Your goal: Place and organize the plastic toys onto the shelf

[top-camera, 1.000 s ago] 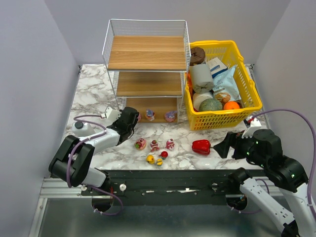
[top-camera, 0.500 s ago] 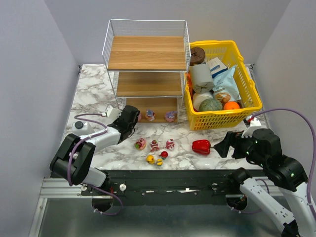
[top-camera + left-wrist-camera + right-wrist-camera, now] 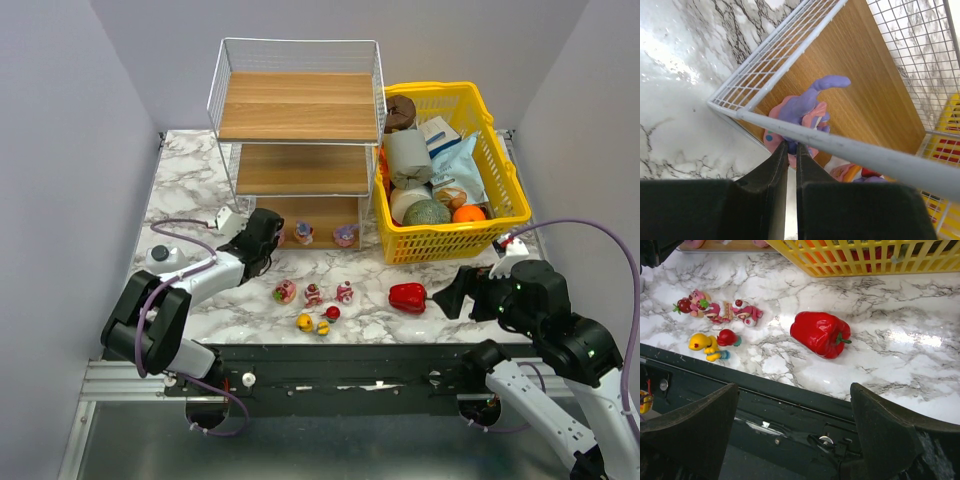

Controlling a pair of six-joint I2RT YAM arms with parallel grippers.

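Purple-and-pink bunny (image 3: 800,107) on the wooden bottom board of the shelf (image 3: 295,105), at its front left corner, just behind the white wire rail, ear pointing into the rack. Left gripper (image 3: 790,145) right at that corner, jaws drawn nearly together with only a thin slit between, tips against the bunny's base; cannot tell whether pinching it or merely touching. Nudged slightly further toward the shelf than a second ago, wrist a touch higher in the overhead view.

Further right on the same board, two more figurines (image 3: 303,233) and (image 3: 345,236), unmoved. Middle and top boards bare.

Out on the marble tabletop (image 3: 180,190), same as before: three pink-red figurines (image 3: 313,294) in a row, and nearer the front edge a yellow duck (image 3: 701,342) just beside a red duck (image 3: 729,336). Red bell pepper (image 3: 820,334) lying to their right, apart from them.

Right gripper (image 3: 450,294) hovering near the pepper, jaws spread wide, holding nothing, no different from the earlier views. Yellow basket (image 3: 455,243) beside the shelf, packed with groceries.
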